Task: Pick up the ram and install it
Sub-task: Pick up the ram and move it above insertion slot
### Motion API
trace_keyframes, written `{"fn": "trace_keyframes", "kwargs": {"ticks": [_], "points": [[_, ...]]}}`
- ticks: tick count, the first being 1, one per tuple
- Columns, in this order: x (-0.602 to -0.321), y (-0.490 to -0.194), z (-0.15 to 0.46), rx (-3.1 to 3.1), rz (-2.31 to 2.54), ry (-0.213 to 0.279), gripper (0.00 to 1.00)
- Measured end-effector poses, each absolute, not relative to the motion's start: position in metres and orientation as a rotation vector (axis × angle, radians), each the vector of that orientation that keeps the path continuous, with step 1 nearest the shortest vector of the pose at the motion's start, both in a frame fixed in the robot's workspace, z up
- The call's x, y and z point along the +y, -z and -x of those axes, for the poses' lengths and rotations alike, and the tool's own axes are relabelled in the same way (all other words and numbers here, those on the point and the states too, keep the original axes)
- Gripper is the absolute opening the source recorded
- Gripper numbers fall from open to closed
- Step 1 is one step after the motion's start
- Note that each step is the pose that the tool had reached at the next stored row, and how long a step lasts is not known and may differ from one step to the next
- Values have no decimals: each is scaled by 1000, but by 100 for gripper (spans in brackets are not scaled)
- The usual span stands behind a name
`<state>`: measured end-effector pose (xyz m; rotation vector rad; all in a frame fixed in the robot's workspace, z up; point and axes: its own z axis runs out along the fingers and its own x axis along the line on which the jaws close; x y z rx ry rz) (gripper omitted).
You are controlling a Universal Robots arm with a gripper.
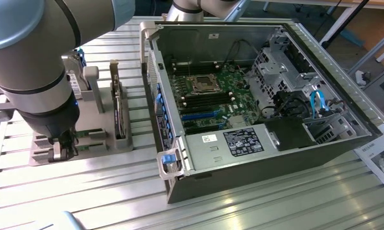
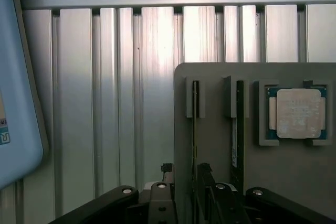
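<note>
The ram is a thin green strip standing on edge in a slot of the grey holder plate, close to the plate's edge. A second thin strip with a white label stands in the neighbouring slot. My gripper is open, with its black fingers on either side of the first strip's line and nothing held. In the exterior view the gripper hangs low over the near end of the holder, at the exterior view's left.
A square silver processor chip lies in a pocket of the holder. A dark flat part stands on edge between posts. The open computer case with its motherboard lies at the exterior view's right. A light blue object lies beside the holder.
</note>
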<state>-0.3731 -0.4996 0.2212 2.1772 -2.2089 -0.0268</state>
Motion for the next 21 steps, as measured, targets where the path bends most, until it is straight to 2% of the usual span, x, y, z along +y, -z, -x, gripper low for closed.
{"fn": "trace_keyframes", "kwargs": {"ticks": [21], "points": [[-496,-221,367,-2210,-2178,29,31]]}}
